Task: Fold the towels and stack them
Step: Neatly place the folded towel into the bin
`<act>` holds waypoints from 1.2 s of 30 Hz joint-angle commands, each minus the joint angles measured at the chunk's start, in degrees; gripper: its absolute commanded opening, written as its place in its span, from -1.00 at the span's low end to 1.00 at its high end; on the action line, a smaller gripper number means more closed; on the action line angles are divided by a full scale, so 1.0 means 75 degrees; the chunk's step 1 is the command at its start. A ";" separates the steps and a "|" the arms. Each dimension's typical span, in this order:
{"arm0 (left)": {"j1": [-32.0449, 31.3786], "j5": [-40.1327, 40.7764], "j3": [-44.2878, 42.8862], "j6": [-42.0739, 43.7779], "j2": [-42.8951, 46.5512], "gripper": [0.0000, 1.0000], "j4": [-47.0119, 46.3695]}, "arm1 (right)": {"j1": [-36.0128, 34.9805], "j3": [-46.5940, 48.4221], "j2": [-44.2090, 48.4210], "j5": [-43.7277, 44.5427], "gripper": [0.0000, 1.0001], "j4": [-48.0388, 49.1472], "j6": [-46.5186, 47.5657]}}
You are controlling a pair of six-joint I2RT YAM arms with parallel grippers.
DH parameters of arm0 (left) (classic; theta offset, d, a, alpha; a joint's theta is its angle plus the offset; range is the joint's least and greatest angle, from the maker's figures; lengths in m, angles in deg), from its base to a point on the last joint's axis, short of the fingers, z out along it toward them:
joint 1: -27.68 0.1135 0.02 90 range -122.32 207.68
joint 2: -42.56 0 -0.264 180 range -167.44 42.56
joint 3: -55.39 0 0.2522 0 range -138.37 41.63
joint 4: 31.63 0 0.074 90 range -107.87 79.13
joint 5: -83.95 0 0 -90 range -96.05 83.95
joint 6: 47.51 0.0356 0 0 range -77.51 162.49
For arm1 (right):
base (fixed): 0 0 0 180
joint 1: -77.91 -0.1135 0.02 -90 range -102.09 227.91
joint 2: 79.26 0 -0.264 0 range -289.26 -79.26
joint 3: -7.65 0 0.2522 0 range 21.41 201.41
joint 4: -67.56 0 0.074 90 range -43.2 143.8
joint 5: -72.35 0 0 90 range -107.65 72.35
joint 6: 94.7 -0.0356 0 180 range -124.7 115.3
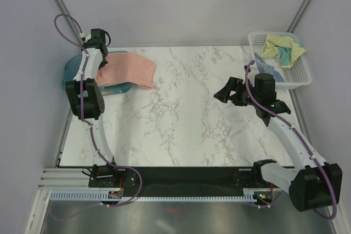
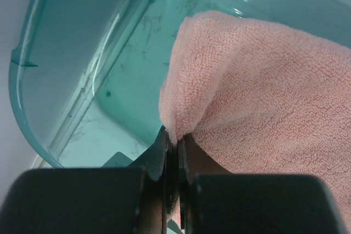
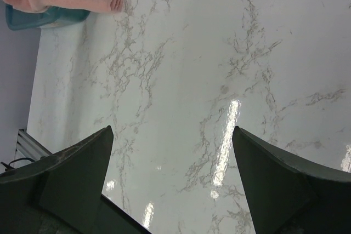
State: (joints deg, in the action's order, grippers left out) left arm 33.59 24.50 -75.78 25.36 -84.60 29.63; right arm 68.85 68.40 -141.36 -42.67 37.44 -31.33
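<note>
In the top view much of the teal see-through plastic tray [image 1: 68,73] is covered by the left arm and by the pink towel [image 1: 129,68], and the arm's own fingertips cannot be made out there. The left wrist view shows them: the left gripper [image 2: 173,142] is clamped tight on a puckered corner of that towel, over the inside of the tray. The towel is looped terry cloth, folded into a thick band; one end lies on the tray and the rest runs off its edge onto the white marble-patterned table [image 1: 186,119]. No tag can be made out on it. The right wrist view cuts both towel and tray off at its top left corner. There are three towels in all. The other two are well apart from the tray, across the table in a white mesh basket [image 1: 305,76]: a crumpled pale yellow towel [image 1: 292,51] with a teal panel, and a light blue towel [image 1: 269,69] largely hidden under it and behind the basket wall. The right gripper [image 1: 224,92] hangs above bare table between tray and basket, nearer the basket, its two dark fingers spread wide and holding nothing.
</note>
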 commanded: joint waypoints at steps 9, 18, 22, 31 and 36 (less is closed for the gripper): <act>0.0594 0.1060 -0.0424 0.1040 -0.0249 -0.95 -0.0779 | -0.0034 0.0298 -0.0273 -0.0180 0.96 0.0166 0.0188; 0.0723 0.1341 -0.0471 0.1299 -0.0518 -0.96 -0.0955 | -0.0034 0.0345 -0.0543 -0.0250 0.96 0.0166 0.0223; 0.0770 0.1330 -0.0564 0.1299 -0.0753 -0.95 -0.0990 | -0.0034 0.0345 -0.0579 -0.0251 0.95 0.0177 0.0246; 0.0911 0.1445 -0.0752 0.1310 -0.0976 -0.95 -0.1049 | -0.0023 0.0415 -0.0695 -0.0239 0.96 0.0177 0.0258; 0.0946 0.1529 -0.0811 0.1498 -0.1081 -0.96 -0.1154 | -0.0011 0.0427 -0.0742 -0.0227 0.95 0.0166 0.0281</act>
State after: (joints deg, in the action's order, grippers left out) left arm 40.19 32.54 -78.71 33.93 -91.92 23.84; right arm 68.76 69.25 -146.61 -43.76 37.46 -30.26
